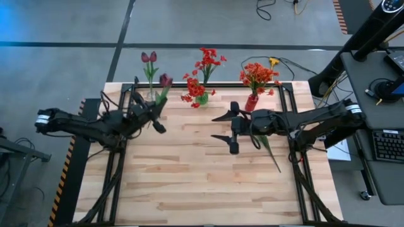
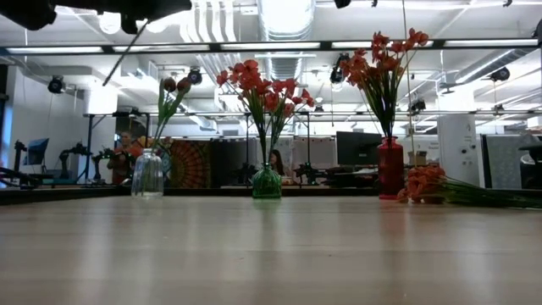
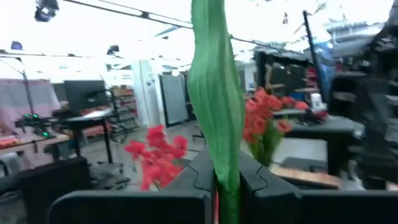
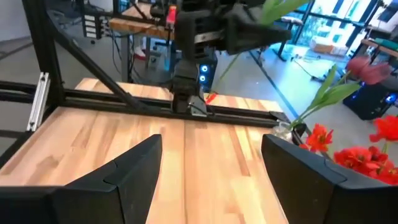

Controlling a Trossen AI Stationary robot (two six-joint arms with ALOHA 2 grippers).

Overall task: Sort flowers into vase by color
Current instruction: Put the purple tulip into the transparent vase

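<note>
Three vases stand along the table's far edge. A clear vase (image 1: 150, 96) holds a maroon tulip (image 1: 149, 57), a green vase (image 1: 202, 99) holds red flowers (image 1: 207, 60), and a red vase (image 1: 252, 103) holds orange flowers (image 1: 257, 75). My left gripper (image 1: 158, 112) is just near of the clear vase, shut on a second maroon tulip (image 1: 165, 80) whose bloom reaches toward the far edge beside that vase. My right gripper (image 1: 221, 127) hovers open over the middle of the table, near of the red vase, with nothing between its fingers (image 4: 137, 168). My left gripper pinches the tulip's green stem and leaf (image 3: 227, 190) between its two shut fingers. A broad leaf (image 3: 214, 106) rises out of the hold. The fingers come about level from the table's left and lie across the stem. The tulip is lifted clear of the table, and its thin stem end (image 2: 127, 55) hangs below.
An orange flower (image 2: 423, 182) lies on the table at the right, its stem (image 1: 270, 152) running under my right arm. Black frame rails (image 1: 126, 94) border the tabletop. The near half of the wooden table (image 1: 189, 189) is bare.
</note>
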